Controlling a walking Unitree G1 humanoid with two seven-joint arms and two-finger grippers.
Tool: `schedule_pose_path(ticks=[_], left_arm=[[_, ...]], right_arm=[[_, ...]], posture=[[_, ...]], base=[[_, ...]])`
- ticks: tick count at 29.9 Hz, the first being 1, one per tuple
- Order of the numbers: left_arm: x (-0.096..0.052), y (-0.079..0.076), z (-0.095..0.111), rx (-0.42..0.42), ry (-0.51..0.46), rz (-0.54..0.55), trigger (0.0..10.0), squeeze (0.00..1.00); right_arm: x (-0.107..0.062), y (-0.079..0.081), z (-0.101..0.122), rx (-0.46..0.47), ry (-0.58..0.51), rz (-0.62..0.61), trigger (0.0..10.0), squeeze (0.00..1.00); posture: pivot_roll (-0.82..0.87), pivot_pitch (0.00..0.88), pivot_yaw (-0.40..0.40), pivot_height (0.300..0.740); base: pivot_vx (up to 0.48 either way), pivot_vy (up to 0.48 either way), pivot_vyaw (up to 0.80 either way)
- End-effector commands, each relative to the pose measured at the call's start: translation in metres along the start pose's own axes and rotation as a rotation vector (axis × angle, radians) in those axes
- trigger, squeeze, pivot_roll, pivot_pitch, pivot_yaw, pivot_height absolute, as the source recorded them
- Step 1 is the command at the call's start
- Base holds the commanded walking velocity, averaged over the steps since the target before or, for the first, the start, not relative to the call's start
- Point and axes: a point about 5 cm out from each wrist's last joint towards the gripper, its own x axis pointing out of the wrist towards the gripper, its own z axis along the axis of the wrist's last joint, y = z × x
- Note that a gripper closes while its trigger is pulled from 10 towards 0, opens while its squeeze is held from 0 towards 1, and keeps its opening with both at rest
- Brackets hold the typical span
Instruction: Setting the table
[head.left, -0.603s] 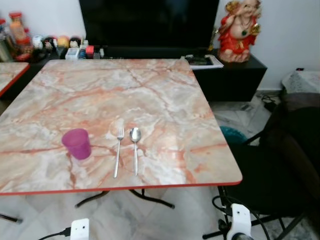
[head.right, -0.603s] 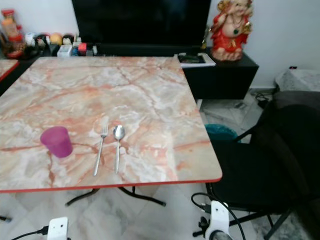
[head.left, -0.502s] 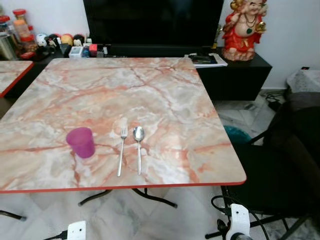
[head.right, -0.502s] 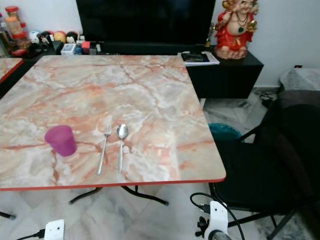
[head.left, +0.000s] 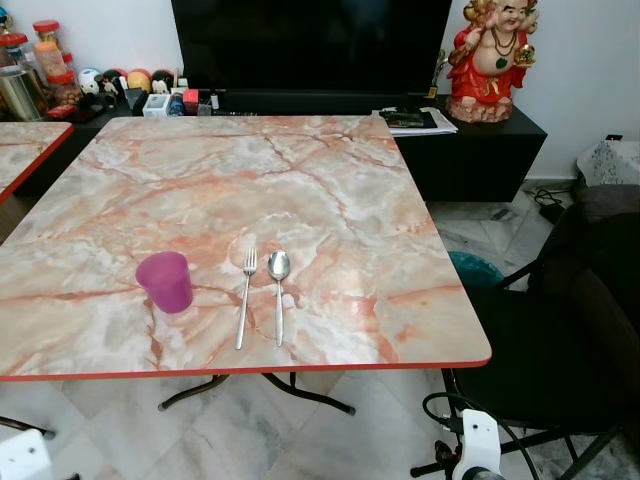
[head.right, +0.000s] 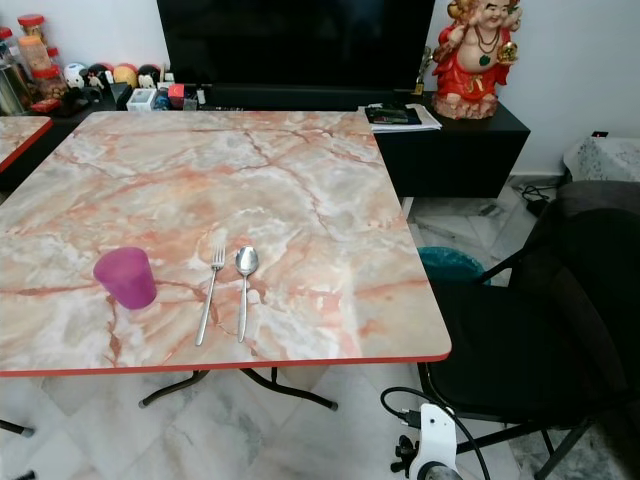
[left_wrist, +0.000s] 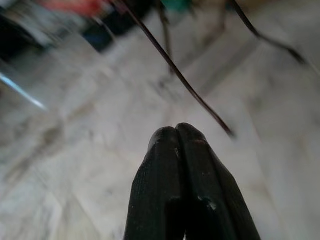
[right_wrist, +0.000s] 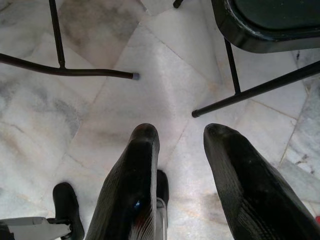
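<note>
A pink-veined marble table (head.left: 300, 190) with a red rim stands before me. Near its front edge a purple cup (head.left: 165, 281) stands upright, with a fork (head.left: 245, 296) and a spoon (head.left: 278, 293) lying side by side just to its right. My left gripper (left_wrist: 176, 131) hangs low over the floor with its fingers pressed together and nothing between them. My right gripper (right_wrist: 180, 135) also points at the floor, its fingers apart and holding nothing. The right arm's wrist (head.left: 478, 445) shows at the bottom of the head view.
A black chair (head.left: 560, 330) stands at the table's right side, with a teal bin (head.left: 472, 268) behind it. Beyond the table are a black TV (head.left: 310, 45), a low black cabinet with a red statue (head.left: 490, 60) and several jars (head.left: 45, 70). Table legs (right_wrist: 60, 65) cross the marble floor.
The camera has shifted slightly, so the whole scene sits a little differently. The left wrist has slid from bottom centre-left toward the bottom left corner. Cup, fork and spoon lie as before.
</note>
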Motion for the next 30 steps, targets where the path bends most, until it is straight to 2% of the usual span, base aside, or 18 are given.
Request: schedule_pose_path(ticks=[1,4,5,7,8,9,10,11,12,13,14,16,19,20,21,22,24,30], left_arm=[[0.008,0.009,0.018,-0.025,-0.084,0.078,10.0,0.00],[0.019,0.015,0.065,-0.095,-0.263,0.169,10.0,0.00],[0.019,0.015,0.065,-0.095,-0.263,0.169,10.0,0.00],[0.024,0.009,0.119,-0.155,-0.431,0.172,10.0,0.00],[0.024,0.009,0.119,-0.155,-0.431,0.172,10.0,0.00],[0.024,0.002,0.140,-0.195,-0.483,0.134,10.0,0.00],[0.022,-0.007,0.158,-0.241,-0.528,0.074,10.0,0.00],[0.013,-0.037,0.195,-0.301,-0.599,-0.138,10.0,0.00],[0.013,-0.037,0.195,-0.301,-0.599,-0.138,10.0,0.00],[0.007,-0.047,0.206,-0.312,-0.614,-0.215,10.0,0.00],[-0.006,-0.069,0.228,-0.342,-0.642,-0.382,10.0,0.00],[-0.017,-0.084,0.240,-0.315,-0.639,-0.508,10.0,0.00],[-0.036,-0.108,0.261,-0.197,-0.653,-0.710,10.0,0.00],[-0.039,-0.110,0.266,-0.176,-0.665,-0.731,10.0,0.16],[-0.039,-0.110,0.266,-0.176,-0.665,-0.731,10.0,0.16],[-0.042,-0.113,0.270,-0.184,-0.632,-0.787,10.0,1.00],[-0.042,-0.116,0.277,-0.179,-0.539,-0.865,10.0,1.00],[-0.032,-0.095,0.296,-0.261,-0.432,-0.863,10.0,1.00]], right_arm=[[0.001,0.000,0.002,-0.008,0.002,0.003,10.0,0.00],[0.001,0.001,0.003,-0.011,0.003,0.006,10.0,0.00],[0.001,0.001,0.003,-0.011,0.003,0.006,10.0,0.00],[0.001,0.001,0.003,-0.013,0.004,0.008,10.0,0.00],[0.001,0.001,0.003,-0.013,0.004,0.008,10.0,0.00],[0.001,0.001,0.003,-0.013,0.004,0.008,10.0,0.00],[0.001,0.001,0.003,-0.013,0.004,0.008,10.0,0.00],[0.001,0.001,0.004,-0.012,0.003,0.007,10.0,0.00],[0.001,0.001,0.004,-0.012,0.003,0.007,10.0,0.00],[0.001,0.001,0.004,-0.012,0.003,0.007,10.0,0.00],[0.001,0.000,0.004,-0.016,0.005,0.006,10.0,0.00],[0.001,0.000,0.004,-0.018,0.005,0.006,10.0,0.00],[0.001,0.000,0.005,-0.015,0.004,0.005,10.0,0.00],[0.001,0.000,0.005,-0.015,0.004,0.005,10.0,0.00],[0.001,0.000,0.005,-0.015,0.004,0.005,10.0,0.00],[0.001,0.000,0.005,-0.015,0.005,0.005,10.0,0.00],[0.001,0.000,0.005,-0.020,0.008,0.006,10.0,0.00],[0.001,0.001,0.005,-0.028,0.016,0.012,10.0,0.00]], posture=[[0.04,0.023,-0.041,0.740],[0.04,0.022,-0.044,0.740],[0.04,0.022,-0.044,0.740],[0.04,0.020,-0.043,0.740],[0.04,0.020,-0.043,0.740],[0.04,0.020,-0.044,0.740],[0.04,0.023,-0.044,0.740],[0.05,0.024,-0.045,0.740],[0.05,0.024,-0.045,0.740],[0.05,0.025,-0.046,0.740],[0.04,0.026,-0.046,0.740],[0.04,0.029,-0.045,0.740],[0.04,0.035,-0.046,0.740],[0.04,0.035,-0.046,0.740],[0.04,0.035,-0.046,0.740],[0.04,0.038,-0.046,0.740],[0.04,0.042,-0.045,0.740],[0.05,0.050,-0.048,0.740]], base=[[0.000,0.000,0.00],[0.000,0.000,0.00],[0.000,0.000,0.00],[0.000,0.000,0.00],[0.000,0.000,0.00],[0.000,0.000,0.00],[0.000,0.000,0.00],[0.000,0.000,0.00],[0.000,0.000,0.00],[0.000,0.000,0.00],[0.000,0.000,0.00],[0.000,0.000,0.00],[0.000,0.000,0.00],[0.000,0.000,0.00],[0.000,0.000,0.00],[0.000,0.000,0.00],[0.000,0.000,0.00],[0.000,0.000,0.00]])
